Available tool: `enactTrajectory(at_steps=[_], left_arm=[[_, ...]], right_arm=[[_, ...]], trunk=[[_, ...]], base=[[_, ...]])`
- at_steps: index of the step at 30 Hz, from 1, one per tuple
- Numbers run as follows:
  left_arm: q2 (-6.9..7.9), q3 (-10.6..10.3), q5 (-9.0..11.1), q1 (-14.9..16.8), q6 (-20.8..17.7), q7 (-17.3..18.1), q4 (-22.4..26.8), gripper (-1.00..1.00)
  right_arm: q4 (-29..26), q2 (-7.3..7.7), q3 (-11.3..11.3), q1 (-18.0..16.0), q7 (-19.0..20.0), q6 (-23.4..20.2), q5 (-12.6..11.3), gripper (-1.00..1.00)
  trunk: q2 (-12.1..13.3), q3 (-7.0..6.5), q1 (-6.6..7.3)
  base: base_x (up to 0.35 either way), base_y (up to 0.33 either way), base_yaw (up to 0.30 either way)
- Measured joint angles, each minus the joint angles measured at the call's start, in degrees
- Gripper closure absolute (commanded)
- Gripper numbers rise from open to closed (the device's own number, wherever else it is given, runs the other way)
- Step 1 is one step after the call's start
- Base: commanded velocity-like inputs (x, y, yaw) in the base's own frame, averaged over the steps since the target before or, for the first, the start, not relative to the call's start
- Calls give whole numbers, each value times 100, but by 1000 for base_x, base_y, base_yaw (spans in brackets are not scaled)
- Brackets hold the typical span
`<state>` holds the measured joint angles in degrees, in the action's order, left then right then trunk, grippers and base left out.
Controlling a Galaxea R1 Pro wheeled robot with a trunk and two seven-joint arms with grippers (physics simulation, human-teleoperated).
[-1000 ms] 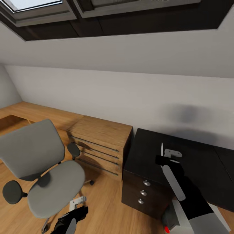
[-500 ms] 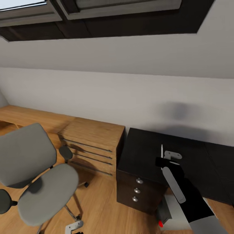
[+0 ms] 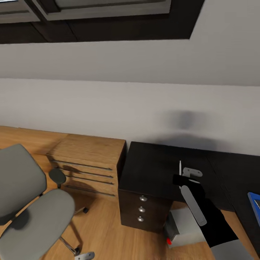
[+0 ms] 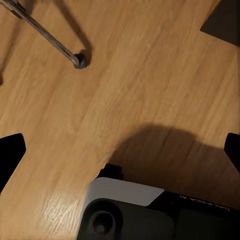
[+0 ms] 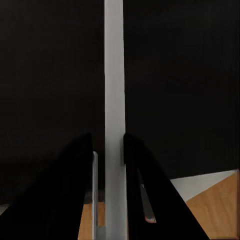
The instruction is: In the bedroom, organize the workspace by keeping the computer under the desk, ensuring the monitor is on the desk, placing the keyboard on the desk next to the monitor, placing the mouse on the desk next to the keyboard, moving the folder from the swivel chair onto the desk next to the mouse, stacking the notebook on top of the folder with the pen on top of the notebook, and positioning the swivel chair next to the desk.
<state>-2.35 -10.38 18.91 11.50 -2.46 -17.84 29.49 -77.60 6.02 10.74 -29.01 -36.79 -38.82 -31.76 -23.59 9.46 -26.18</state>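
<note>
1. Glossy black is the top of the desk [image 3: 155, 164], which stands against the white wall; its dark drawer unit [image 3: 142, 209] carries three round silver knobs.
2. The right gripper [image 3: 180, 179] hangs above the desk top, near its front edge.
3. The right fingers [image 5: 82, 170] are closed narrowly on the pen [image 3: 180, 168], a thin whitish stick standing upright from the fingers in the head view. In the right wrist view the pen [image 5: 114, 100] runs straight out between the two black fingers, over the black desk surface.
4. The computer [image 3: 182, 227], a pale grey tower with a small red button, sits on the wooden floor [image 3: 108, 231] under the desk, just beside the drawer unit.
5. The folder [image 3: 255, 206], bright blue, lies on the desk at the right edge of the head view; it is cut off by the picture's border.
6. The swivel chair [image 3: 32, 213], grey with black armrests, stands on the floor to the left of the desk, apart from it. One chrome leg with its caster [image 4: 79, 61] appears in the left wrist view.
7. A light wooden dresser [image 3: 88, 162] with long bar handles stands between the chair and the desk, touching or just beside the desk's left end.
8. The left gripper [image 4: 120, 152] points down at the floor; its black fingers [image 4: 10, 155] sit at opposite borders of the left wrist view, spread wide and holding nothing.
</note>
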Motion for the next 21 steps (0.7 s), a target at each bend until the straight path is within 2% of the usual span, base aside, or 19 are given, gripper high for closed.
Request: enactTrajectory(at_steps=[6,21], left_arm=[[8,11,-2,-1,261,2,-59,-100],[19,49,10,-2,347,-21,-126,-100]], right_arm=[[23,-1,3,0,9,12,0,100],[40,-3,5,0,27,37,4,100]], trunk=[[0,0,0],[0,0,0]], base=[[0,0,-267],[0,0,-268]])
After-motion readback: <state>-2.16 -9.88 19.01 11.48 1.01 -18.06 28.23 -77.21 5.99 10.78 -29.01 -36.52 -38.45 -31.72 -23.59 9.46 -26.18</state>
